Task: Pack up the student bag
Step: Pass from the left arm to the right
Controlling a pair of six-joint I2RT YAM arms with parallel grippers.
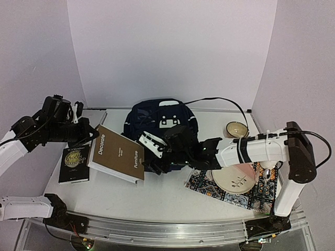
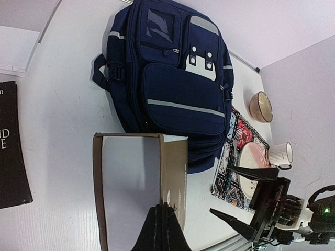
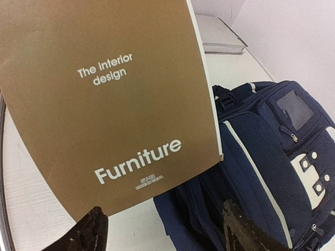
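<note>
— Navy fabric from above: the student bag (image 1: pixel 159 117), flat on the white table (image 1: pixel 157 198), far middle, front pockets up. Zipped or unzipped?
— Cannot tell from up there. Just in front of it, a brown Furniture book (image 1: pixel 118 153), tilted, with its far-left corner at the left gripper (image 1: pixel 91 133).
— And the right gripper (image 1: pixel 152 163)?
— Low over the book's near-right corner, close to the bag's front edge. To the left, a black book (image 1: pixel 73 164) lying flat. To the right, a patterned mat (image 1: pixel 207 184) with a plate (image 1: pixel 236 179) on it, and a small bowl (image 1: pixel 236 129) beyond.
— From the left wrist?
— Fingers (image 2: pixel 162 230) pressed together, pinching the thin brown edge of the book, with the hollow pale inside turned to the camera. Bag right behind the book, touching or nearly so, white stripe and buckle patches in plain sight. A white mug (image 2: pixel 280 154) beside the plate. Right-hand jaws spread wide at the lower right, holding nothing.
— From the right wrist?
— Brown cover across the upper left, "The interior design" and "Furniture" in white print. Two dark fingertips (image 3: pixel 89 232) far apart along the bottom edge, clear of the book. Bag on the right, its left side hidden behind the book's edge. A pale flat book (image 3: pixel 220 34) far back by the wall.
</note>
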